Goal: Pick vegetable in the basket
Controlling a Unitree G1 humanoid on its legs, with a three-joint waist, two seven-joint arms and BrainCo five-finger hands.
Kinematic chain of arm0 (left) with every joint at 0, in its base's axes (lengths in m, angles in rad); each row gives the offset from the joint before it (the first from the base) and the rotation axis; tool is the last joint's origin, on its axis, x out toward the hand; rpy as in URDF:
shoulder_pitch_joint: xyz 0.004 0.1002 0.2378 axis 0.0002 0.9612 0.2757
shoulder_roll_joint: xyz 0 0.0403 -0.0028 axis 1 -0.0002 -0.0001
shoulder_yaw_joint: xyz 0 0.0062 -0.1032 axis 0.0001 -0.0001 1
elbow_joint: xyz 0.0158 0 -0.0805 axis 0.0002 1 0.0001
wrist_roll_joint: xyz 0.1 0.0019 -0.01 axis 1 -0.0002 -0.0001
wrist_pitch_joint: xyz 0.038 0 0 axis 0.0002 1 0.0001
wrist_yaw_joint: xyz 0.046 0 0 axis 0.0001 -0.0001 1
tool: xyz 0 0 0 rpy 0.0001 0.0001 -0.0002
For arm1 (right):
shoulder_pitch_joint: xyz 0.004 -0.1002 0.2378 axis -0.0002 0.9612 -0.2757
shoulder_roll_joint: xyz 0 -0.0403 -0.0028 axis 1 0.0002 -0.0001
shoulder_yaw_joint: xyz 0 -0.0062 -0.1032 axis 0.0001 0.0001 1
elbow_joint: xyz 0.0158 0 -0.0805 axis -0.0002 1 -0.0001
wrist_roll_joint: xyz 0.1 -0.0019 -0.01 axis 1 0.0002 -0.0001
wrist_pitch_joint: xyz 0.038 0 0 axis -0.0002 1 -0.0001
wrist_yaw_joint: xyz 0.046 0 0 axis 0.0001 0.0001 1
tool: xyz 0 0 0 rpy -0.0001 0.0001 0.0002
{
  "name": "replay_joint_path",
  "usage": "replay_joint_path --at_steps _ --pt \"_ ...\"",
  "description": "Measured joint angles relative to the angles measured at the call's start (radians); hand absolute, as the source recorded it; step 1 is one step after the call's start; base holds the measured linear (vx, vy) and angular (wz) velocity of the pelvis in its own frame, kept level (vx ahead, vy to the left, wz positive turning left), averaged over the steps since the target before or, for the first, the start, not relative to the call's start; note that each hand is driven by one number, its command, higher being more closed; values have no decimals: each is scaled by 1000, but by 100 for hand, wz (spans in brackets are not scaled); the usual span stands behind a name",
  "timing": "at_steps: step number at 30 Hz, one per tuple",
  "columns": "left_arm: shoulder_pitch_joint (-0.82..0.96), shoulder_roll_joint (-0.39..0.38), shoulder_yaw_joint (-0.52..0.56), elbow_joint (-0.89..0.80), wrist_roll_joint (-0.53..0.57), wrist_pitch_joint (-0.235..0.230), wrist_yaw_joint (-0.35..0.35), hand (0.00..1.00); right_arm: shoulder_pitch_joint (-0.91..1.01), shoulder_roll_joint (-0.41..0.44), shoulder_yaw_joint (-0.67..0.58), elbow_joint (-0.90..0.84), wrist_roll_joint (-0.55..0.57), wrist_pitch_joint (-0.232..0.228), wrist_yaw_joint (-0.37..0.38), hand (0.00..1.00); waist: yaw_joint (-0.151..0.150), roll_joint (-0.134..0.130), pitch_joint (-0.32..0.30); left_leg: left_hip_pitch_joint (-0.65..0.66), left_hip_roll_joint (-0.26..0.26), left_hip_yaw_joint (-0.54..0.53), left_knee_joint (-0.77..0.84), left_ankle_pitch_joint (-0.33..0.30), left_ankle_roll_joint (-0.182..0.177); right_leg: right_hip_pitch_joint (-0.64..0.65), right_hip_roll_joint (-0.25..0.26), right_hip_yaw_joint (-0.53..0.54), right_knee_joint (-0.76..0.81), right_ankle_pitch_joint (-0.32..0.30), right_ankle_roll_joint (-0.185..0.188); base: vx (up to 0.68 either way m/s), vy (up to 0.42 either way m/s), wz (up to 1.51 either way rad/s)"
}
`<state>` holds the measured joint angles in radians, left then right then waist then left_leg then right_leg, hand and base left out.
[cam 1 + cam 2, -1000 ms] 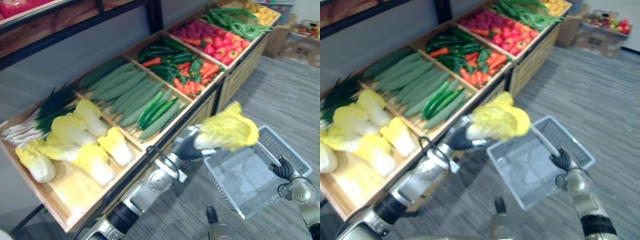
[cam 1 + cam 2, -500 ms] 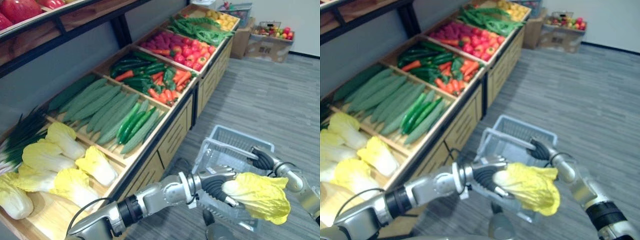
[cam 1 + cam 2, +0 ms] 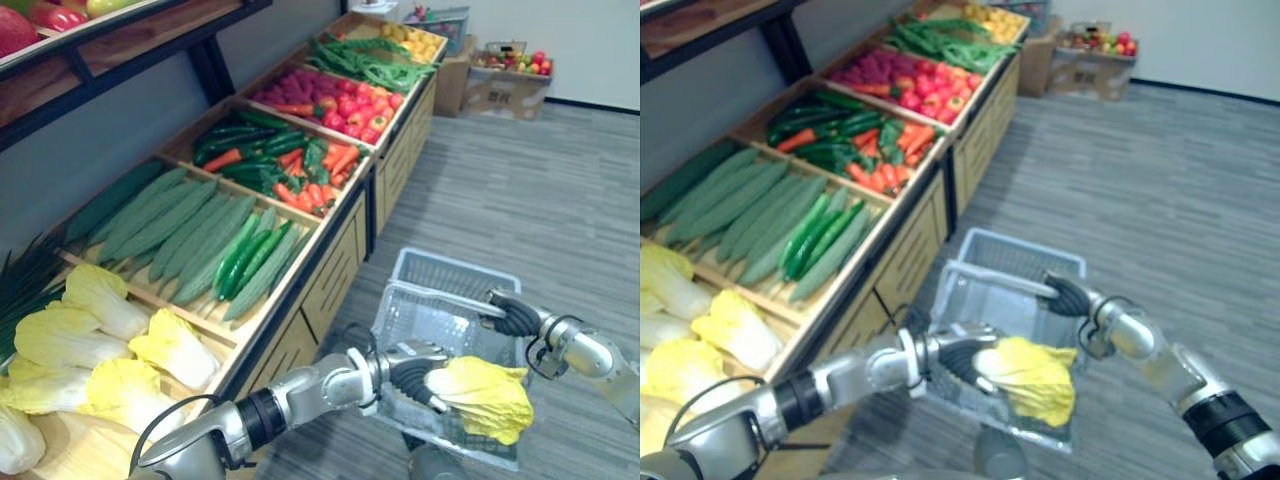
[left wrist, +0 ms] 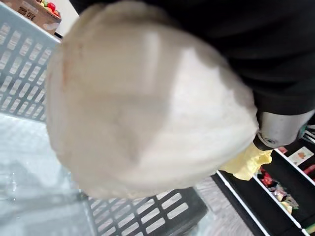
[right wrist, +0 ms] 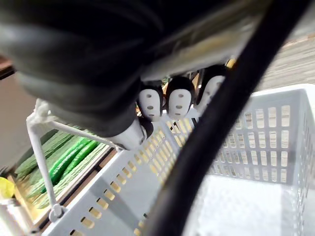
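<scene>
— Where do we have the grey plastic lattice basket (image 3: 440,268)?
— Just right of the long wooden vegetable stand (image 3: 335,275), our right hand (image 3: 515,318) curled round its handle.
— And the yellow leafy cabbage (image 3: 485,398)?
— Over the basket's near rim, gripped in our left hand (image 3: 410,375). A brown cardboard box (image 3: 505,90) sits well behind the basket.

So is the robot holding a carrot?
No, its left hand is curled round a yellow cabbage at the grey basket, which the right hand holds.
</scene>
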<state>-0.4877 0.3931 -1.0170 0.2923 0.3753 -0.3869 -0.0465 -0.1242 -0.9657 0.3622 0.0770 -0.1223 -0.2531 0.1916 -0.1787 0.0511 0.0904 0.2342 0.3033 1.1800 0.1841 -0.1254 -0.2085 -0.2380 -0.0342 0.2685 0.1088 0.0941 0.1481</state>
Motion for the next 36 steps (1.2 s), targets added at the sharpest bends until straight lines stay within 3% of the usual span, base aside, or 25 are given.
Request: replay_joint_path --at_steps 1,11,18,24,30,32,36 --pt "0 -4 7 27 11 2 1 0 2 0 3 -20 13 -1 12 100 -1 0 0 1 0 4 1 -1 -1 0 1 3 0 0 0 -56 8 -10" --pt "-20 -120 124 241 186 69 42 0 3 -1 3 -115 64 -10 57 100 -8 -10 -2 13 10 28 13 -7 -5 -2 15 19 0 2 -2 -26 4 -6" --pt "-29 -137 127 271 195 70 42 0 37 10 -16 -115 69 -9 79 100 1 -18 -1 6 11 21 12 -7 -5 0 12 12 0 2 -2 -36 -2 4" --pt "-41 -123 124 103 175 68 39 0 124 171 -154 13 42 7 67 100 21 -36 1 -39 21 -60 29 -12 9 14 -27 -69 0 1 -2 -58 -2 40" --pt "-34 -72 116 -232 3 28 16 0 193 375 -336 203 -147 75 -31 100 75 -50 -2 -107 11 -196 27 -8 38 64 -115 -274 0 -4 -5 -76 33 88" --pt "1 -35 120 -354 -63 20 7 0 221 448 -420 287 -185 98 -72 100 103 -52 -3 -139 -6 -269 19 0 61 87 -149 -347 0 -5 -4 -47 57 89" --pt "113 26 180 -473 -99 15 7 0 238 562 -566 446 -196 124 -139 100 131 -62 -13 -181 -55 -389 -34 31 94 123 -203 -472 -1 -7 -2 -38 57 97"
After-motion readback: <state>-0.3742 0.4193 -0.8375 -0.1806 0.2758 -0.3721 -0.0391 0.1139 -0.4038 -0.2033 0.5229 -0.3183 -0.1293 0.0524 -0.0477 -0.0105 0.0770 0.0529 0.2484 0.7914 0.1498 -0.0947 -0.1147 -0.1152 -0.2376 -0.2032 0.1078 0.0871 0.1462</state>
